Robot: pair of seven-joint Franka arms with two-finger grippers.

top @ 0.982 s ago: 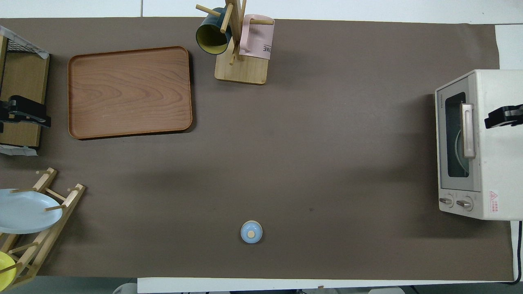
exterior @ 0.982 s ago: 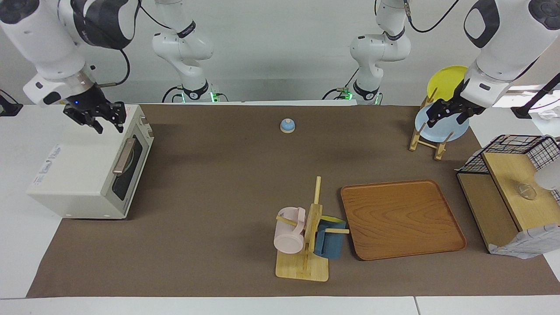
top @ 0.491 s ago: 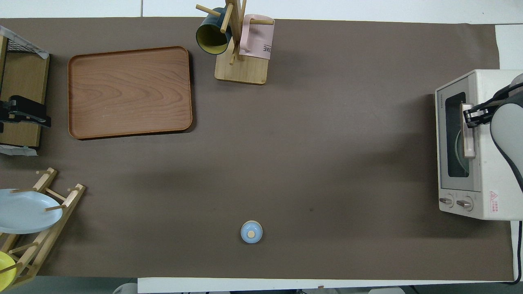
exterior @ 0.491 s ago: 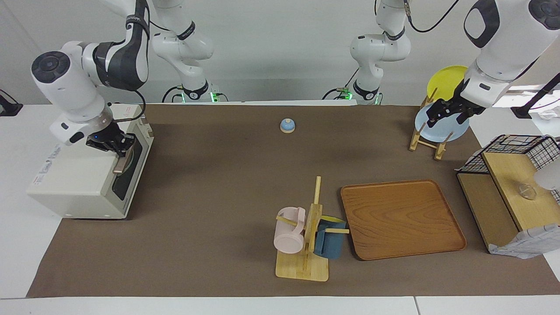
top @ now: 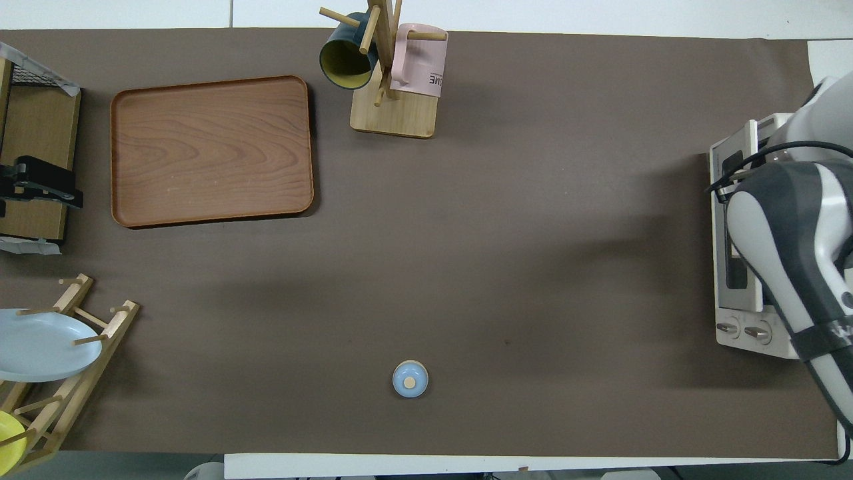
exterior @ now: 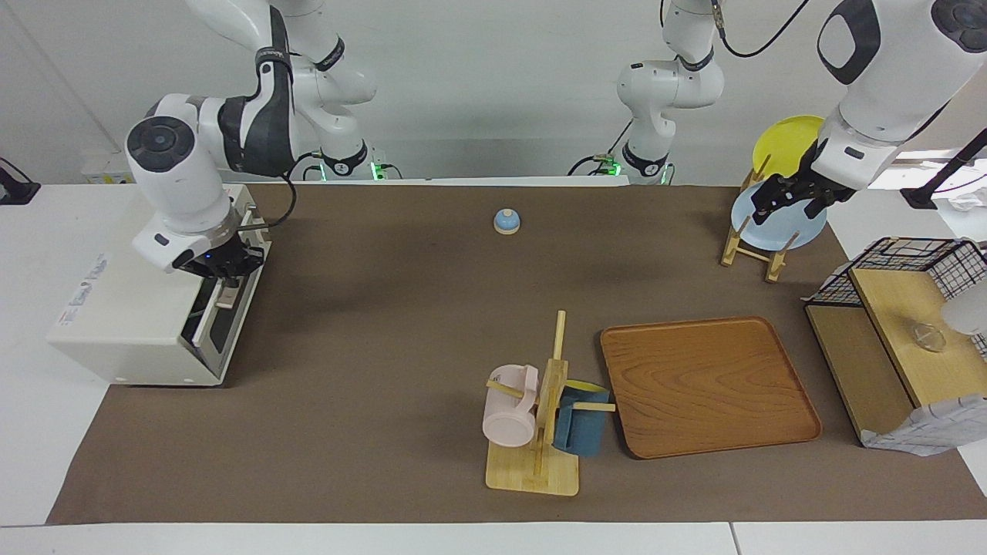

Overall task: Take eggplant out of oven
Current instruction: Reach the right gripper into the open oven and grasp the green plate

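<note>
The cream-white oven point(exterior: 131, 308) stands at the right arm's end of the table; in the overhead view point(top: 733, 317) my right arm covers most of it. Its dark glass door point(exterior: 224, 324) is tilted a little way open at the top. My right gripper point(exterior: 224, 276) is at the door's top edge, shut on the tan handle point(exterior: 228, 297). It is hidden under the arm in the overhead view. The eggplant is out of view. My left gripper point(exterior: 785, 206) waits open and empty in the air over the wooden shelf, as the overhead view point(top: 41, 185) shows.
A blue bell point(exterior: 506, 221) sits mid-table near the robots. A mug tree point(exterior: 540, 416) with a pink and a blue mug stands beside a wooden tray point(exterior: 709, 385). A plate rack point(exterior: 759, 247) and a wire basket on a wooden shelf point(exterior: 894, 339) fill the left arm's end.
My right gripper came down from above the oven's top to the door handle, closed on it and pulled the door slightly open. The left arm has not moved.
</note>
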